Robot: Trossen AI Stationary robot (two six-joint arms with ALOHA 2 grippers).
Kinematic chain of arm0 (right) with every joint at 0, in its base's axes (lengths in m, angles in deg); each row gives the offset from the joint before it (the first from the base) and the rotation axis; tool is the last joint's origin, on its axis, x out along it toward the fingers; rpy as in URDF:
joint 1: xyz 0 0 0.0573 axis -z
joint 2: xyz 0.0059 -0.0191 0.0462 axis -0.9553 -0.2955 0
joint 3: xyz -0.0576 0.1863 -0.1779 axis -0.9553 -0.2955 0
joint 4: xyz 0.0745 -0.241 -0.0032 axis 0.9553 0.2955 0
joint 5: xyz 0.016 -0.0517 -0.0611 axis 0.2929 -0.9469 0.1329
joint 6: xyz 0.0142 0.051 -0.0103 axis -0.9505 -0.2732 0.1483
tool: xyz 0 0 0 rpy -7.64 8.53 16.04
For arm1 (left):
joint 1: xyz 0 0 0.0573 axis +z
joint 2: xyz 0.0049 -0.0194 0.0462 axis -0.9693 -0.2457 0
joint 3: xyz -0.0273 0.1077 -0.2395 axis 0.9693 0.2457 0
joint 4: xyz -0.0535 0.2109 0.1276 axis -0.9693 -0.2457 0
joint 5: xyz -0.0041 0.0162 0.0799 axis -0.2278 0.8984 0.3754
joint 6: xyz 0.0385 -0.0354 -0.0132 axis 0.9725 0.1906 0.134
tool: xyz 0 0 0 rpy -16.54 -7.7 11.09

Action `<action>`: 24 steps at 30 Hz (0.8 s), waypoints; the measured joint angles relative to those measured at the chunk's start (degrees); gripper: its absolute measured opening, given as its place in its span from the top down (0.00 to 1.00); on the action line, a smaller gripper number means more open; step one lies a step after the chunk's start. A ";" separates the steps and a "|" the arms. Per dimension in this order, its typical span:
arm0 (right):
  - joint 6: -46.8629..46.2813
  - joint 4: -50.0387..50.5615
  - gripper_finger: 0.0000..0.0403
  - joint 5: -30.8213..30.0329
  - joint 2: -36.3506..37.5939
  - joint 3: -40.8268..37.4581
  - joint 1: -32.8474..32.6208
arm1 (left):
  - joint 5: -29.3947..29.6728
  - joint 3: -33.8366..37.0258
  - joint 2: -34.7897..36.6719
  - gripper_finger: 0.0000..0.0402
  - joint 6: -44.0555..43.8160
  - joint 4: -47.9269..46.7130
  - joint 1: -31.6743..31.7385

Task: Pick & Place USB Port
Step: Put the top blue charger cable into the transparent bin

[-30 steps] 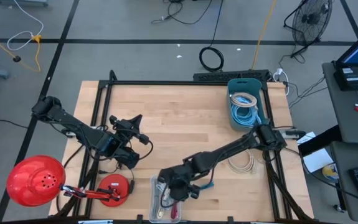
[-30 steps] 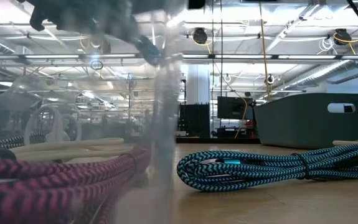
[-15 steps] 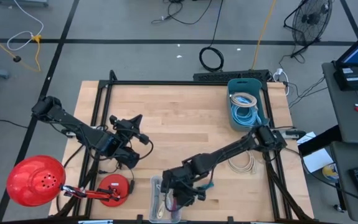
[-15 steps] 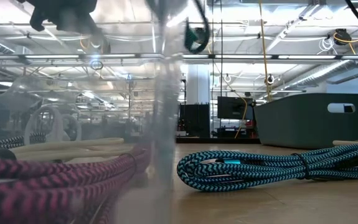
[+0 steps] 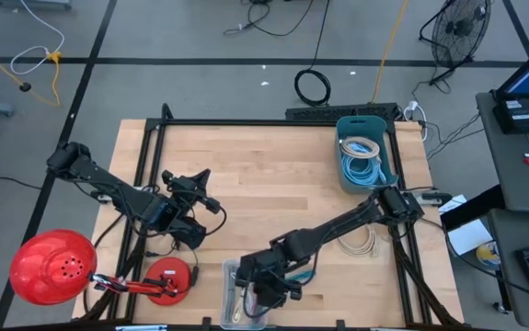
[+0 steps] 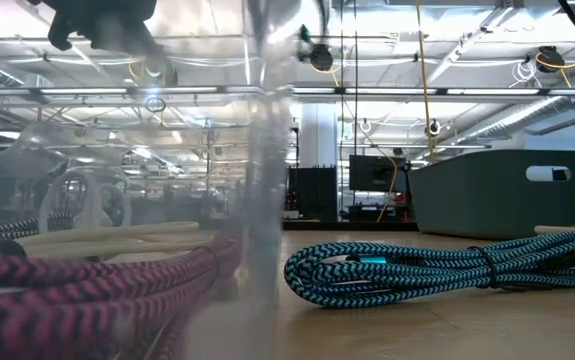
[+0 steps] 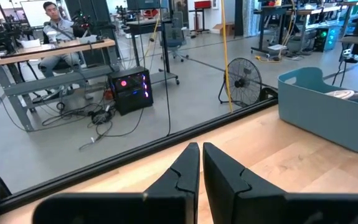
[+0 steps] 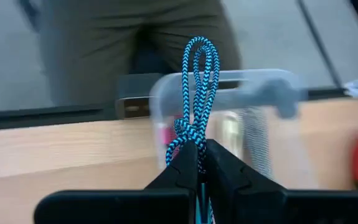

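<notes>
Right gripper [image 8: 198, 152]: jaws clenched on a blue braided cable [image 8: 195, 93], above the clear bin [image 5: 236, 294] at the table's [image 5: 273, 175] near edge.
Left gripper [image 7: 200, 163]: jaws closed, empty, near the table's left edge.

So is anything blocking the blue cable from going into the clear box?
Nothing visible does. The right gripper, shut on the blue cable, hangs right over the clear box; pink and white cables already lie inside.
</notes>
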 joint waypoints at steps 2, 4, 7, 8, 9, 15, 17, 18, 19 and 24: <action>-2.08 -0.34 0.99 -3.10 0.06 1.57 -0.01 | -0.04 0.00 0.00 0.94 0.02 0.00 0.00; -3.82 -0.21 0.99 -3.75 0.11 2.98 -0.01 | -0.15 0.00 0.00 0.94 0.04 0.00 0.00; -7.92 -2.86 0.99 -3.76 0.11 4.25 0.01 | -0.43 0.00 0.00 0.94 0.04 0.00 0.00; -10.15 -5.19 0.99 -3.75 0.11 4.35 0.01 | -0.54 0.00 0.00 0.94 0.04 0.00 0.00; -12.71 -7.52 0.99 -3.75 0.11 4.40 0.01 | -0.67 0.00 0.00 0.94 0.04 0.00 0.00; -27.54 -15.77 0.99 -5.54 0.11 4.42 -0.01 | -1.76 0.00 0.00 0.94 -0.07 0.00 0.00; -33.25 -18.72 0.99 -10.16 0.11 4.42 -0.01 | -2.01 0.00 0.00 0.94 -0.09 -0.02 0.00; -36.94 -20.94 0.99 -14.13 0.11 4.42 -0.03 | -2.01 0.00 0.00 0.94 -0.10 -0.02 -0.01; -40.87 -22.86 0.99 -18.09 0.11 4.42 -0.08 | -2.01 0.00 0.00 0.94 -0.12 -0.02 -0.01; -55.74 -29.18 0.99 -31.64 0.11 4.42 -0.06 | -2.62 0.00 0.00 0.94 -0.17 -0.04 -0.02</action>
